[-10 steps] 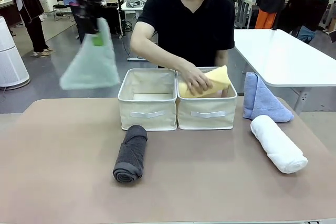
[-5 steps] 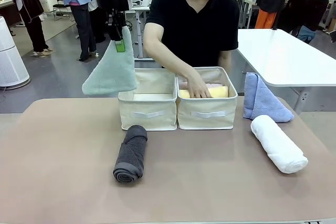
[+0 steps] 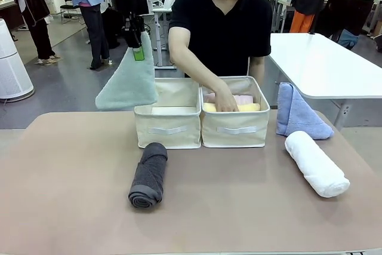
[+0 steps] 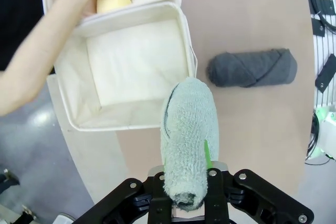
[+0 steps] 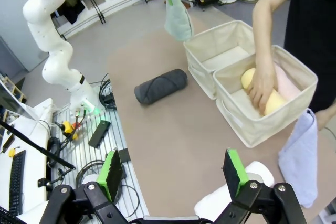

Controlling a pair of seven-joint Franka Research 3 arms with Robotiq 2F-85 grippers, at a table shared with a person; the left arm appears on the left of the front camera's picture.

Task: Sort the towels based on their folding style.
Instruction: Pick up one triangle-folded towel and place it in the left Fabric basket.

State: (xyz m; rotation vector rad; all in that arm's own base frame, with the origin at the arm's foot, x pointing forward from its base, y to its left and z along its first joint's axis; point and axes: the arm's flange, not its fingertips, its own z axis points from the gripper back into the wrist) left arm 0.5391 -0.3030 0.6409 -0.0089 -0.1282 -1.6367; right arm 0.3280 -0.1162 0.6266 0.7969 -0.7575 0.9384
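A tan table (image 3: pixel 71 165) lies between me and the person, with a busy workroom behind. The light teal towel (image 3: pixel 128 79), folded into a triangle, hangs by one corner from my left gripper (image 3: pixel 138 49), whose jaws are pinched together on the cloth. I hold it high so that its loose bulk can clear the rim of the left bin (image 3: pixel 168 117). In my left wrist view the towel's lower tip hangs over that bin's edge, not yet inside, and the bin's floor is bare. I judge this bin to be meant for the triangles.

Next to it, the right bin (image 3: pixel 236 128) holds the yellow towel (image 3: pixel 249 107) and the pink towel (image 3: pixel 243 98), both rolled, and the person's hand (image 3: pixel 225 101) presses on them. So rolls go there. The dark grey towel (image 3: pixel 148 174) lies rolled on the table in front of the left bin. The periwinkle blue towel (image 3: pixel 298 114) stands beside the right bin, and the white towel (image 3: pixel 316 162) lies rolled nearer to me. My right gripper (image 5: pixel 173 174) hovers above the table with its fingers wide apart, holding nothing.
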